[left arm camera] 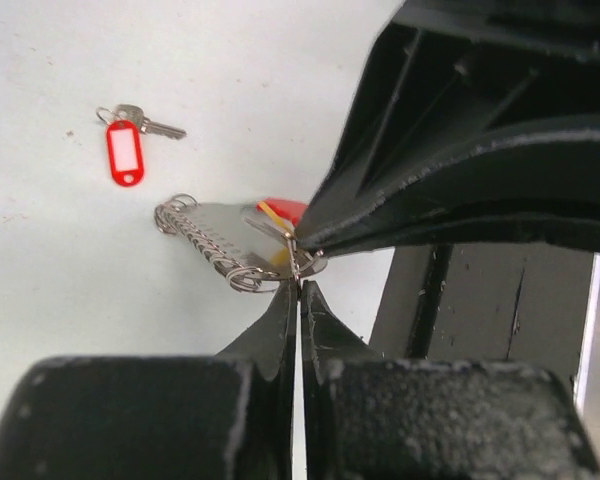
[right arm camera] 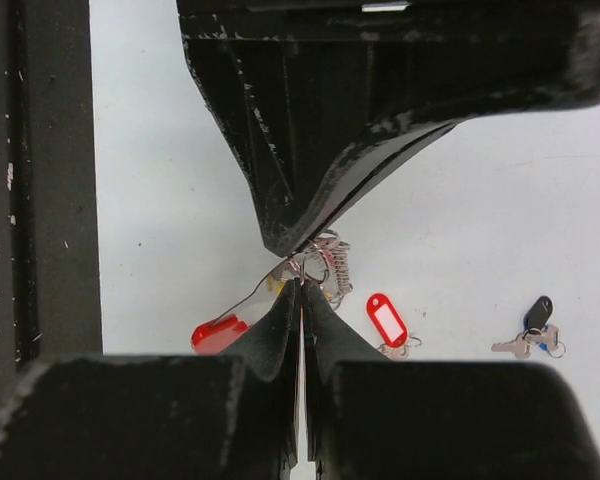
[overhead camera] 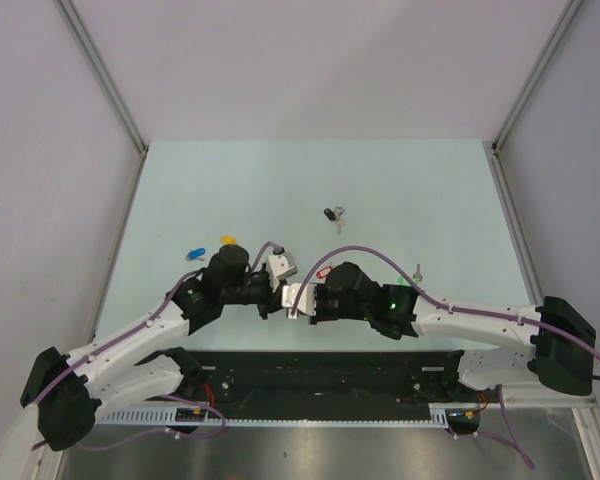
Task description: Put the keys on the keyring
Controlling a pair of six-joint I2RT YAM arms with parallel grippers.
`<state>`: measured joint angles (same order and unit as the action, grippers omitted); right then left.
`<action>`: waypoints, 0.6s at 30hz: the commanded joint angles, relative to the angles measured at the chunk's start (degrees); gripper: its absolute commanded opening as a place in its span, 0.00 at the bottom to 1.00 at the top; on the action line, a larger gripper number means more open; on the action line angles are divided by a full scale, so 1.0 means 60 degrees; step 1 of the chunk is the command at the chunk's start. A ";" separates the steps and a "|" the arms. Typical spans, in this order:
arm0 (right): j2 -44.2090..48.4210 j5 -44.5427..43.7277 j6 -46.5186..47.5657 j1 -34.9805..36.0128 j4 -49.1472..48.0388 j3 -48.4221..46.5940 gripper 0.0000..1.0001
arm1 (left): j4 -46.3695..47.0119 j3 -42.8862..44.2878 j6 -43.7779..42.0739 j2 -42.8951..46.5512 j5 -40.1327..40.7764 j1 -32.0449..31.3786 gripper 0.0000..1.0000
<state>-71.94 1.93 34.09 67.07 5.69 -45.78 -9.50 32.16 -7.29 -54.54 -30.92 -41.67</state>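
Left wrist view: the left gripper (left arm camera: 298, 290) rises from the bottom edge, its two fingers pressed together with only a hairline slit between them. Their tips nip the thin wire at the near end of the keyring (left arm camera: 208, 238). The right gripper (left arm camera: 310, 240) comes in from the upper right. Its fingers are also pressed together, and its tip meets the same spot from the opposite side.

A yellow sliver shows at that joint, but what the right fingers pinch cannot be told. The keyring is held well above the table (left arm camera: 60, 300), and its long axis runs from the tips away to the left. The grey coiled half is in front and the red half just behind.

Neither arm is nearer, since both tips touch the ring at one point. The coming move therefore probably turns on parting the wire there, along that axis. A red-tagged key (left arm camera: 126, 152) lies loose farther off to the left, well apart from both grippers.
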 commanded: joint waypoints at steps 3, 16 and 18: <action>0.0257 0.0307 -0.0246 0.0218 -0.0333 -0.0017 0.00 | 0.1523 -0.0116 0.1067 0.0492 0.0654 -0.0101 0.00; 0.0974 0.0922 -0.0978 -0.0249 -0.1373 0.0949 0.00 | 0.3764 -0.1594 0.3308 0.1692 0.2031 -0.0086 0.00; 0.1236 0.1243 -0.1154 -0.0572 -0.1447 0.1038 0.00 | 0.3984 -0.1858 0.3543 0.1955 0.2237 -0.0086 0.00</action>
<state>-68.23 3.86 30.41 65.69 -1.04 -40.88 5.04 22.63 9.32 -46.17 -23.03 -42.46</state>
